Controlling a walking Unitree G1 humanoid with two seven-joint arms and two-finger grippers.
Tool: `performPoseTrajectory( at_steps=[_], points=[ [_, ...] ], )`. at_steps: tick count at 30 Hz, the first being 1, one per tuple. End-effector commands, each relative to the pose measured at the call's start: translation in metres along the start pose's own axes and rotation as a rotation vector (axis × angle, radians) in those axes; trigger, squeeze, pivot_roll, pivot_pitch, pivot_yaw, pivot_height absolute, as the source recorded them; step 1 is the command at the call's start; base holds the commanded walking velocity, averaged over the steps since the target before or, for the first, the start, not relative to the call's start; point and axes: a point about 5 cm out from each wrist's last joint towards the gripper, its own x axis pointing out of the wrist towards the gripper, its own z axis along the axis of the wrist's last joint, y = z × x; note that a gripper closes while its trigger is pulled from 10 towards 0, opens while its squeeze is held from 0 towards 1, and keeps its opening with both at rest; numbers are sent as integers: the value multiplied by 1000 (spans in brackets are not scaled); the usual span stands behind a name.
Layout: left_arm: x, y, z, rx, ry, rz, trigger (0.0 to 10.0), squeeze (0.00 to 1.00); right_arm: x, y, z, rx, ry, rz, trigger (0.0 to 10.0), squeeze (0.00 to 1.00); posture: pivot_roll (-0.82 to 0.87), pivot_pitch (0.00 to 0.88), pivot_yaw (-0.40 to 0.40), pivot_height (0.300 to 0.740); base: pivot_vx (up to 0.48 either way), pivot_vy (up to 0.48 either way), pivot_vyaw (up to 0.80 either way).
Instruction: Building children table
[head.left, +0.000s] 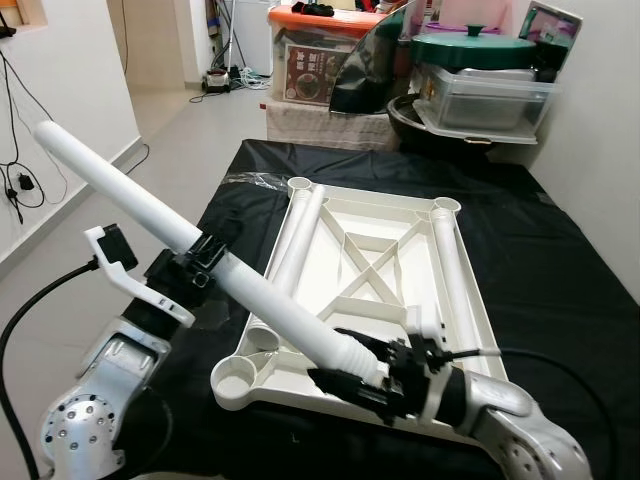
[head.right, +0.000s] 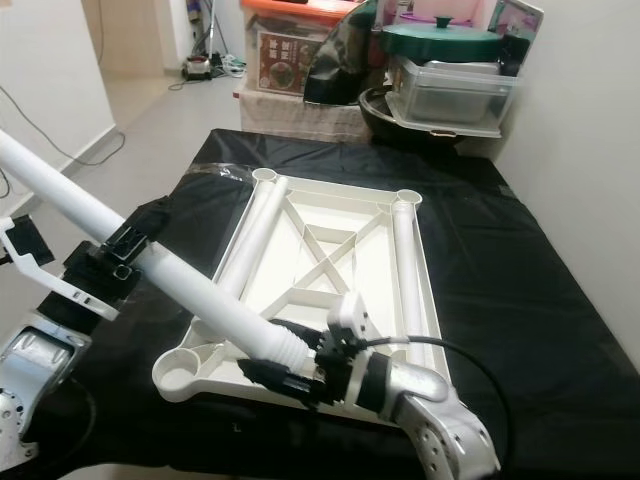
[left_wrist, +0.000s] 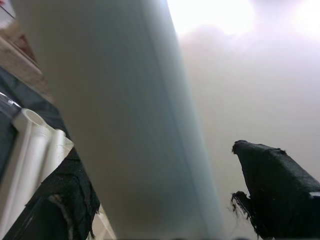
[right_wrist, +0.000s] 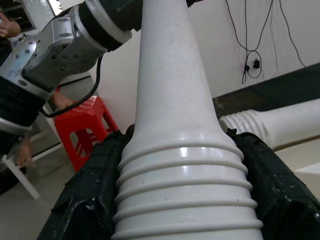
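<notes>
A white table top (head.left: 365, 265) lies upside down on the black-covered table (head.left: 560, 270). Three white legs lie loose inside it, two along its left side (head.left: 300, 235) and one along its right side (head.left: 452, 275). A fourth long white leg (head.left: 150, 215) slants up to the left over the front left corner. My left gripper (head.left: 205, 260) is open around its middle, and its black fingers (left_wrist: 275, 185) flank the tube (left_wrist: 130, 125). My right gripper (head.left: 368, 378) is shut on the ribbed threaded end (right_wrist: 185, 200), just above the top's front rim. An empty corner socket (head.left: 237, 378) lies to its left.
Stacked boxes, a clear tub (head.left: 490, 100) and a green pot lid (head.left: 475, 45) crowd the far end of the table. A red stool (right_wrist: 82, 125) stands on the floor to the left, with a person's foot (right_wrist: 22, 152) by it. Cables (head.left: 20, 185) hang on the left wall.
</notes>
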Motion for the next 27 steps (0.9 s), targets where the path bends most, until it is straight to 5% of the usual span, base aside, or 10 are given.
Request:
performPoseTrajectory(
  at_steps=[1, 3, 4, 5, 10, 17, 18, 19, 27],
  points=[
    [2, 1, 2, -13, -4, 4, 8824, 0, 3, 8, 4, -27, -17, 74, 0, 0, 46, 0, -86, 740, 0, 0, 0],
    [2, 1, 2, -13, -4, 4, 8824, 0, 3, 8, 4, -27, -17, 74, 0, 0, 46, 0, -86, 740, 0, 0, 0],
    [2, 3, 5, -12, -9, 9, 5529, 0, 1, 8, 3, -29, -6, 77, 0, 0, 46, 0, -86, 740, 0, 0, 0],
    [1, 6, 9, -10, -15, 18, 4745, 0, -1, 7, 2, -37, 9, 85, 0, 0, 44, 0, -85, 740, 0, 0, 0],
    [0, 8, 16, -2, -24, 28, 4157, 0, -5, 5, 1, -49, 34, 95, 0, 0, 48, 0, -88, 740, 0, 0, 0],
    [-1, 7, 24, 2, -47, 26, 4902, 0, -10, 4, -5, -59, 84, 116, 0, 0, 54, 0, -95, 740, 0, 0, 0],
    [-1, 7, 28, 2, -62, 23, 4039, 0, -11, 3, -6, -61, 91, 116, 0, 0, 55, 0, -96, 740, 0, 0, 0],
    [-1, 6, 31, 1, -71, 20, 0, 0, -11, 3, -6, -63, 96, 116, 0, 0, 55, 0, -96, 740, 0, 0, 0],
    [-4, -3, 27, 19, -51, -41, 0, 0, -9, -5, -6, -108, 97, 58, 0, 0, 54, 0, -96, 740, 0, 0, 0]
  ],
)
